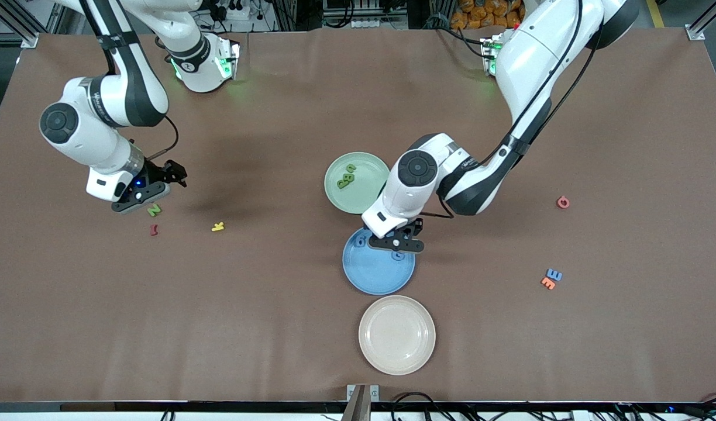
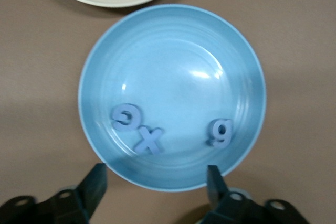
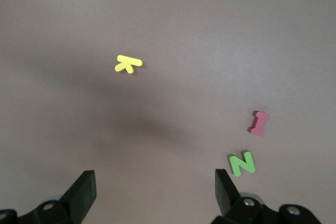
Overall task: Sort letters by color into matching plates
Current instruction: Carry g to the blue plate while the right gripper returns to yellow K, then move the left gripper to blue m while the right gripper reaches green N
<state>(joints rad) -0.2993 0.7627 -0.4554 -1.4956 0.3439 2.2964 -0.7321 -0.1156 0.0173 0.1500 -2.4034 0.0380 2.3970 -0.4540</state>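
Left gripper [image 1: 398, 241] spread over the blue plate [image 2: 105, 61]; right gripper [image 1: 153, 188] spread near a green N [image 1: 154, 210].

The blue plate's rim nearly meets the pale green plate [image 1: 364, 196] on one side and the cream plate [image 1: 396, 362] on the side nearer the front camera, so little bare table lies between the three. Three blue letters [image 2: 150, 140] lie in the blue plate under the left gripper's parted, empty fingers [image 2: 93, 183]; green letters [image 1: 346, 176] lie in the green plate. Open table (plenty of it) surrounds the right gripper, fingers [image 3: 84, 190] apart and empty above the table, the N just beside them, a red I [image 3: 258, 123] and yellow K [image 3: 128, 63] near. A blue E [image 1: 554, 274], touching an orange E [image 1: 547, 283], lies well apart toward the left arm's end.
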